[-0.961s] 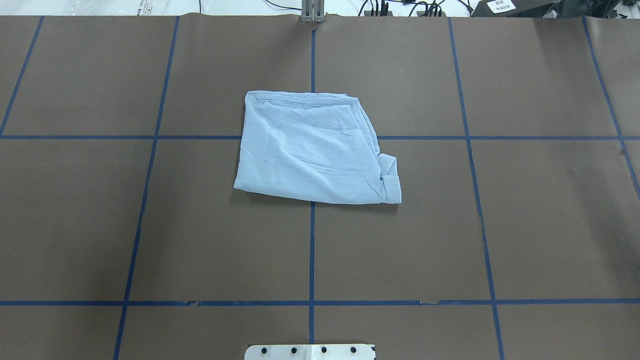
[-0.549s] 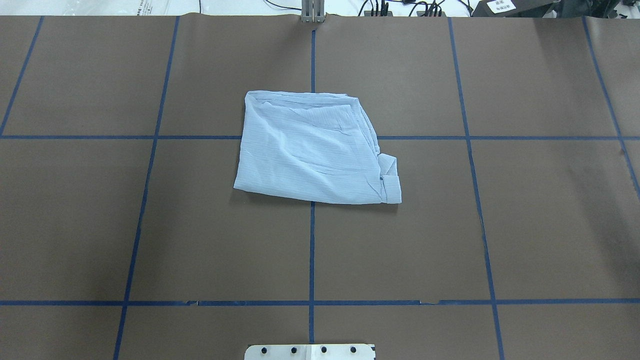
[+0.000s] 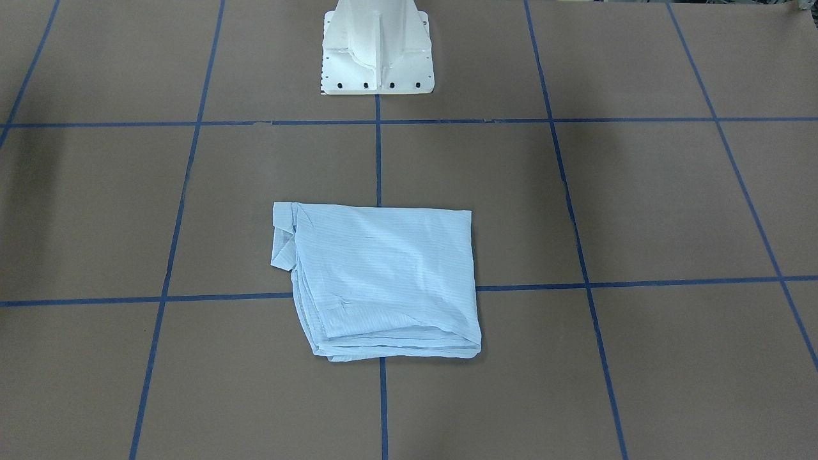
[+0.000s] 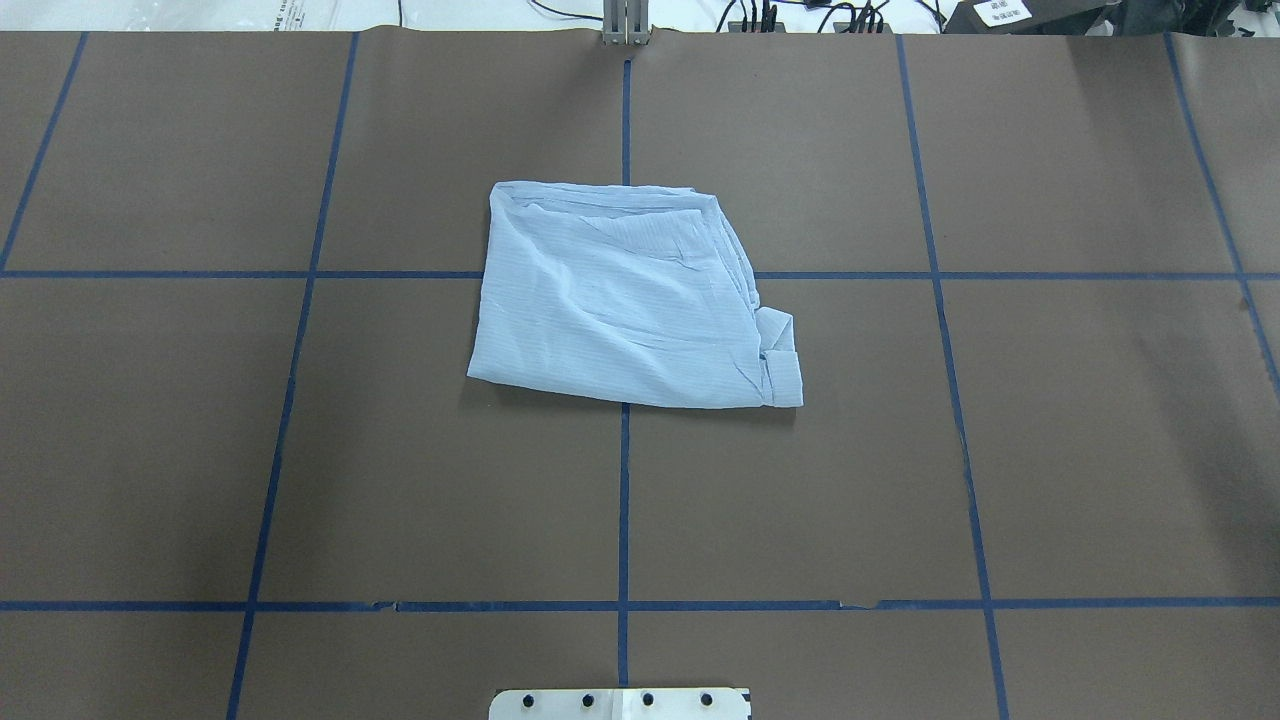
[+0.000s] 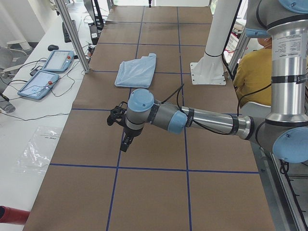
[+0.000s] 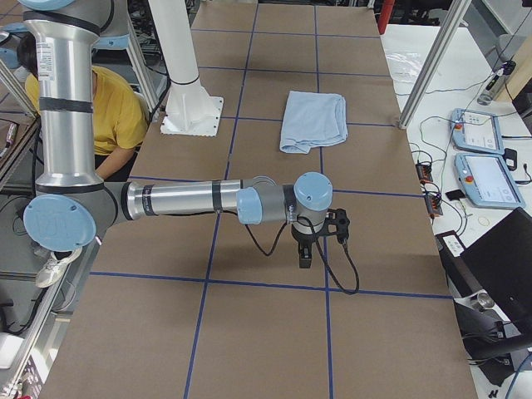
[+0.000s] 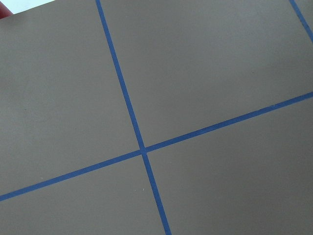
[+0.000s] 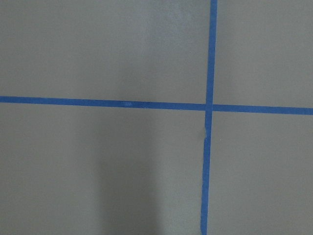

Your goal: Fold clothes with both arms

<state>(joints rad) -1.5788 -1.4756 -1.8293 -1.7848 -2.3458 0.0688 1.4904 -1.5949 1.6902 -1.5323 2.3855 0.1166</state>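
My white pedestal (image 3: 377,57) stands on the brown table (image 4: 1050,450) gridded with blue tape lines (image 4: 623,500); two teach pendants (image 5: 58,60) lie on the side bench (image 5: 29,125), someone in yellow (image 5: 252,72) sits nearby

The table (image 4: 1050,450) carries a brown cover divided into rectangles by blue tape lines (image 4: 623,500). A white bench (image 5: 17,127) runs alongside, holding two teach pendants (image 5: 58,60), cables and a clear plastic bag (image 5: 41,147). Aluminium posts (image 5: 72,36) stand between them.
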